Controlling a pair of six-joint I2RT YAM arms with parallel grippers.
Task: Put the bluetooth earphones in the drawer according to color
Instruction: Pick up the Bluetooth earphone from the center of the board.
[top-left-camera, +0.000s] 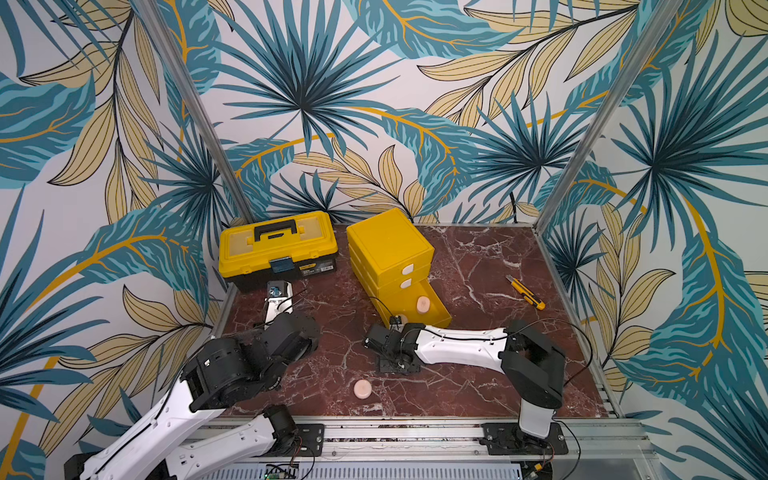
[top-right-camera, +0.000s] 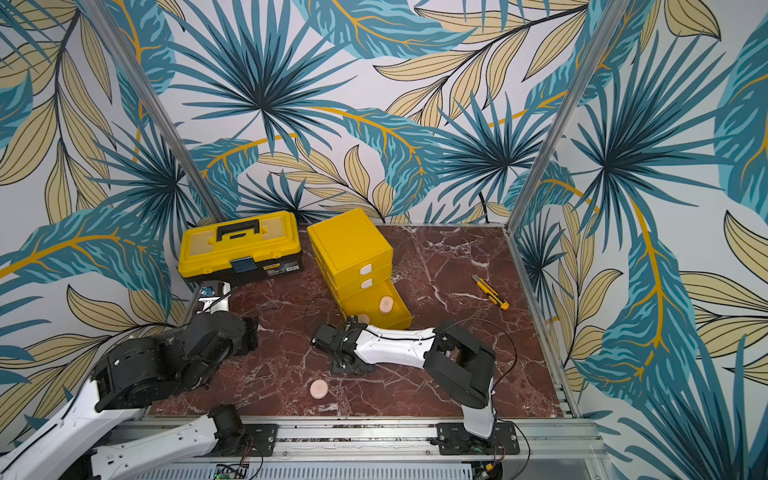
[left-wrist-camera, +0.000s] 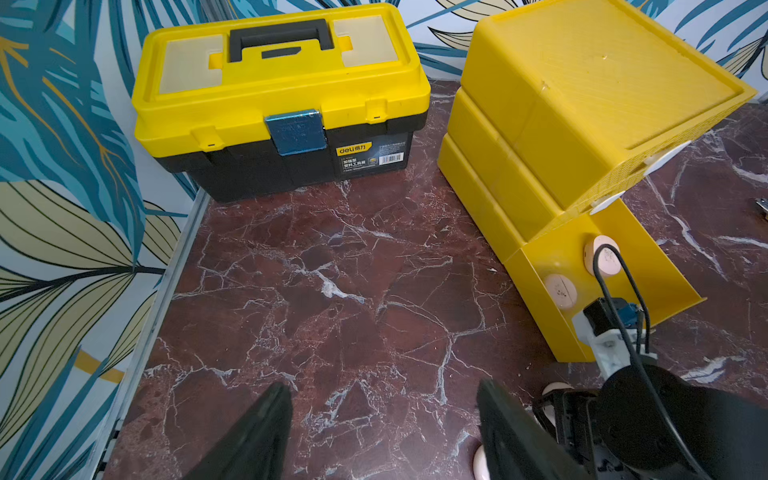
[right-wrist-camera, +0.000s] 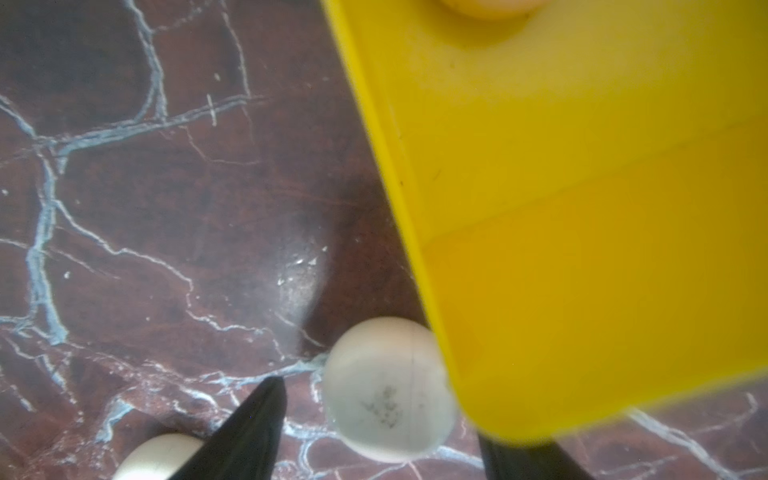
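Item: my right claw (right-wrist-camera: 380, 409), spread wide and gripping nothing, fingers pointing down at the desk (right-wrist-camera: 124, 208) on either side of a pale case (right-wrist-camera: 388, 386) of earphones. This case lies on the desk by the front corner of the open bottom drawer (right-wrist-camera: 582, 208). I cannot tell whether it touches the outer wall or lies just beside it, and the blurred close view does not settle pink or white. Item: a second case (right-wrist-camera: 160, 455), on the desk just outside my far finger, a pink one (top-left-camera: 363, 389), nearer the front rail. Item: a stored pink case (top-left-camera: 422, 304) inside the drawer, and another pink case (left-wrist-camera: 561, 291) by its left side wall. Item: the chest (top-left-camera: 388, 241), upper two drawers shut. Item: my left claw (left-wrist-camera: 382, 386), also spread and empty, over bare desk facing the toolbox (left-wrist-camera: 282, 91). Item: a knife (top-left-camera: 525, 293), well apart. Hazards, as I judge them: the finger on the drawer side has little room and may land on the wall, shoving the drawer or the light chest. The smooth, rounded case may squirt out under a squeeze. My far finger may knock the second case away. The cable (left-wrist-camera: 611, 282) looping over the drawer may snag its wall. If the case is white, dropping it here spoils the sort.
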